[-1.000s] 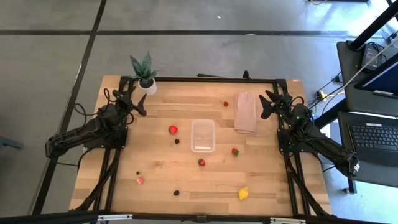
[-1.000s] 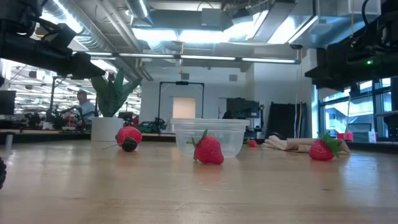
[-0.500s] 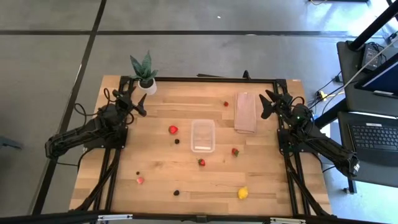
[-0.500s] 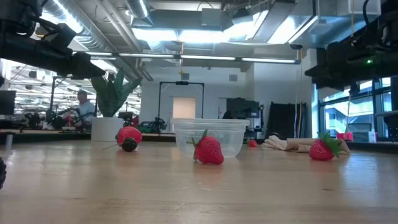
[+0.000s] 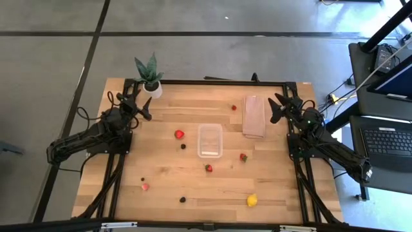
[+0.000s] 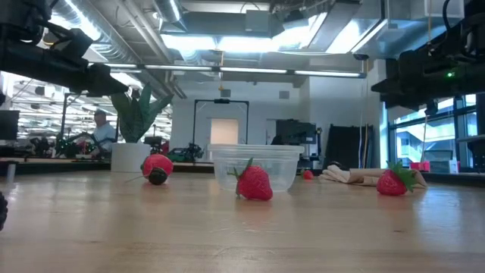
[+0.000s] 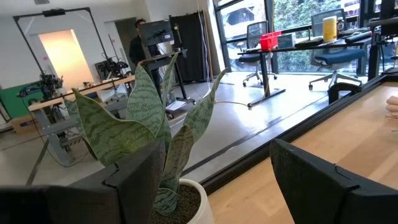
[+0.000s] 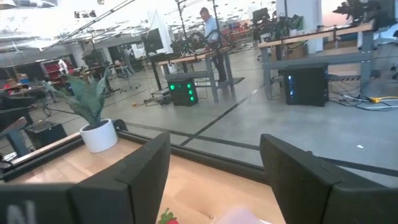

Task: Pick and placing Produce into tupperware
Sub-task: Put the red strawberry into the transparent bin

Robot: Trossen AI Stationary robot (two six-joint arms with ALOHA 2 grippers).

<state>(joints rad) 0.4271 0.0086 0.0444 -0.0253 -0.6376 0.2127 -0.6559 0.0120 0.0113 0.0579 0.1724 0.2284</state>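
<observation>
The clear tupperware (image 5: pixel 210 140) stands at the table's middle, also in the low view (image 6: pixel 255 167). Produce lies scattered on the wood: red strawberries (image 5: pixel 179 134) (image 5: pixel 208 168) (image 5: pixel 243 156), a small red one (image 5: pixel 234 107), dark berries (image 5: pixel 183 146) (image 5: pixel 183 199), the yellow lemon (image 5: pixel 252 200) and a pinkish piece (image 5: pixel 145 187). My left gripper (image 5: pixel 141 102) hovers open near the far left corner, facing the potted plant. My right gripper (image 5: pixel 279 107) hovers open near the far right edge, beside the folded cloth. Neither touches anything.
A green potted plant (image 5: pixel 149 75) stands at the far left corner, close in front of my left gripper (image 7: pixel 211 174). The folded pinkish cloth (image 5: pixel 254 116) lies right of the tupperware. A dark frame edges the table. People show in the room beyond.
</observation>
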